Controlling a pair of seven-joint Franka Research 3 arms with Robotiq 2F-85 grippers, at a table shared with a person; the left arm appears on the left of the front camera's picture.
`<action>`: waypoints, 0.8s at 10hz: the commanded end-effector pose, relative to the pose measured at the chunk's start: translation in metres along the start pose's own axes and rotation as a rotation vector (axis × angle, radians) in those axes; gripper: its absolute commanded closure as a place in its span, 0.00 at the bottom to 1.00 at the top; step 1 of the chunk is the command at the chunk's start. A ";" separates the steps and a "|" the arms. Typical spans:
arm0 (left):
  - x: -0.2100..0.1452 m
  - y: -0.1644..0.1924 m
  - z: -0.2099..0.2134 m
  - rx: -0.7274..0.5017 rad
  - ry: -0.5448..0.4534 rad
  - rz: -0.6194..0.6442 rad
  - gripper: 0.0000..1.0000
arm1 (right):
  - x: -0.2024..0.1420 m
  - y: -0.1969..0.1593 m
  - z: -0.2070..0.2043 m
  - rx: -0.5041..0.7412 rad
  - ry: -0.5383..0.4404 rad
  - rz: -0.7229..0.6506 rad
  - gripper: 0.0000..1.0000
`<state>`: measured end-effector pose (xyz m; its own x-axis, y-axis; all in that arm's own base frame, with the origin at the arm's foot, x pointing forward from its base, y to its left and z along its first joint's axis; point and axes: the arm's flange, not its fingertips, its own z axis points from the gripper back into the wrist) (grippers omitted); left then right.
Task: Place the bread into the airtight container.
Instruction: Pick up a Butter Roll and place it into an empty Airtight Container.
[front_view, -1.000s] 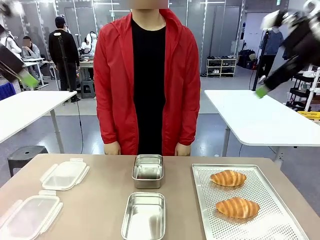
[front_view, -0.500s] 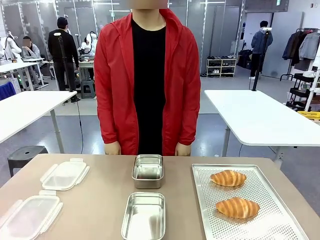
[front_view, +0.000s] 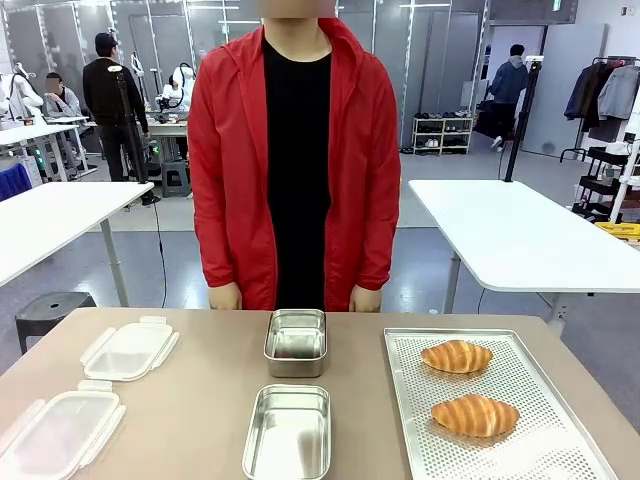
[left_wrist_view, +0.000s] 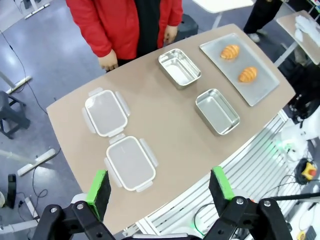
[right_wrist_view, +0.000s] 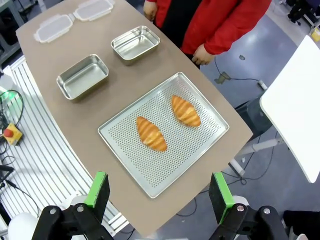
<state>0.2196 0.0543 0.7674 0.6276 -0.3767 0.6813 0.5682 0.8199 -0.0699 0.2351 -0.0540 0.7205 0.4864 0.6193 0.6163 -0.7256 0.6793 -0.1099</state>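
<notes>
Two pieces of bread, golden croissants (front_view: 456, 356) (front_view: 475, 415), lie on a perforated metal tray (front_view: 530, 370) at the table's right. Two open steel airtight containers stand mid-table, one far (front_view: 296, 341) and one near (front_view: 288, 432). Their clear lids (front_view: 128, 349) (front_view: 58, 432) lie at the left. My left gripper (left_wrist_view: 159, 186) hangs open high above the table's lid side, holding nothing. My right gripper (right_wrist_view: 158, 192) hangs open high above the tray (right_wrist_view: 150, 165), also holding nothing, with both croissants (right_wrist_view: 151, 133) (right_wrist_view: 185, 110) far below it.
A person in a red jacket stands at the far edge, with a hand (front_view: 224, 296) hanging just beyond the table on either side of the far container. Bare tabletop lies between the lids and containers. White tables stand beyond on both sides.
A second ago both grippers showed in the top corners of the front view. They have since risen out of that view. Nothing on the table has moved.
</notes>
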 end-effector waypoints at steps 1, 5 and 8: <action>0.004 -0.001 0.005 0.016 0.006 -0.016 0.00 | 0.003 0.001 0.001 0.001 -0.005 0.009 0.00; 0.004 -0.001 0.005 0.016 0.006 -0.016 0.00 | 0.003 0.001 0.001 0.001 -0.005 0.009 0.00; 0.004 -0.001 0.005 0.016 0.006 -0.016 0.00 | 0.003 0.001 0.001 0.001 -0.005 0.009 0.00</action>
<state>0.2185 0.0539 0.7705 0.6253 -0.3767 0.6835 0.5648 0.8228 -0.0632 0.2347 -0.0516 0.7211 0.4839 0.6233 0.6143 -0.7272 0.6769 -0.1140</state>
